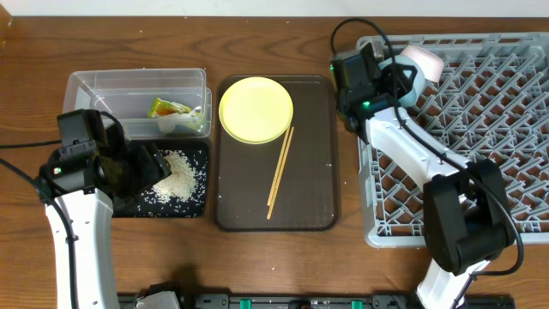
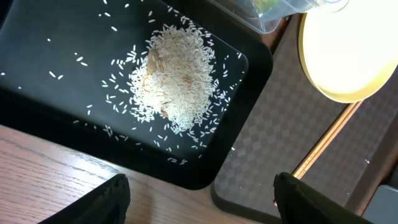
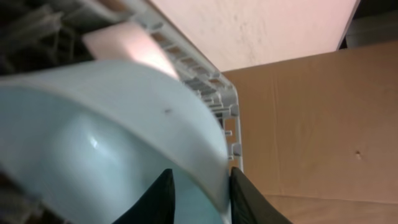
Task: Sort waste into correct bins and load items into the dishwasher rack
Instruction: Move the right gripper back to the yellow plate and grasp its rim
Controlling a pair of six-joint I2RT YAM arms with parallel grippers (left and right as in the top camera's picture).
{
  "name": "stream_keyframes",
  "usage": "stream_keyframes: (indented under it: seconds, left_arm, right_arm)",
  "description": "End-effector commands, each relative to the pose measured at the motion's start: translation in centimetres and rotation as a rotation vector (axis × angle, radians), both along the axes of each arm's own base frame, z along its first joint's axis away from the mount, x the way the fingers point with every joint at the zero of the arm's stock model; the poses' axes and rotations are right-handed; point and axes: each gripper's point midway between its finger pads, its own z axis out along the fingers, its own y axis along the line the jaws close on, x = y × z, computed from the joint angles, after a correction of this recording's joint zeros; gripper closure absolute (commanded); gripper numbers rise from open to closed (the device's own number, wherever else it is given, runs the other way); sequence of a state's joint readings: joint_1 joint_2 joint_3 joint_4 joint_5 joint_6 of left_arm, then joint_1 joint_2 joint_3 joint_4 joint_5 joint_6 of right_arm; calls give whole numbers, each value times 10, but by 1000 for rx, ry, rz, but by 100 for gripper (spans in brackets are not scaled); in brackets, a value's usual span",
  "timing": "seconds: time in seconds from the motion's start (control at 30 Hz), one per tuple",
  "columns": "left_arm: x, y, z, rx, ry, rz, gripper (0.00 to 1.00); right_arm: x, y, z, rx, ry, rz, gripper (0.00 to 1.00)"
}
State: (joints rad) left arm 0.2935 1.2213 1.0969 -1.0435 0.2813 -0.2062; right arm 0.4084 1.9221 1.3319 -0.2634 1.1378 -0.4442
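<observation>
Right gripper straddles the rim of the light-blue bowl at the upper-left corner of the dishwasher rack; pinching or merely flanking, I cannot tell. Let go while leaning, the bowl could roll or tip over the low wall.

Your left arm, lower left overhead, is a white link under a black wrist block. Your right arm, upper right, matches, with a black cable and a green light. Your left gripper has black fingers.
</observation>
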Motion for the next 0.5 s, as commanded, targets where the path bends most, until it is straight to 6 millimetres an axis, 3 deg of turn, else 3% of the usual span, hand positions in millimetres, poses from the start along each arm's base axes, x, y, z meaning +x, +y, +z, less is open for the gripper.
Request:
stream_keyframes:
  seconds: [0.0, 0.27, 0.47]
  left_arm:
    - [2, 3, 4, 10, -10, 1, 23]
    - [2, 3, 4, 10, -9, 1, 23]
    - [2, 3, 4, 10, -9, 1, 23]
  right_arm:
    - [-5, 10, -11, 53, -13, -9, 72]
    - [-27, 28, -43, 329, 53, -7, 59]
    - [-34, 45, -17, 489, 47, 69, 51]
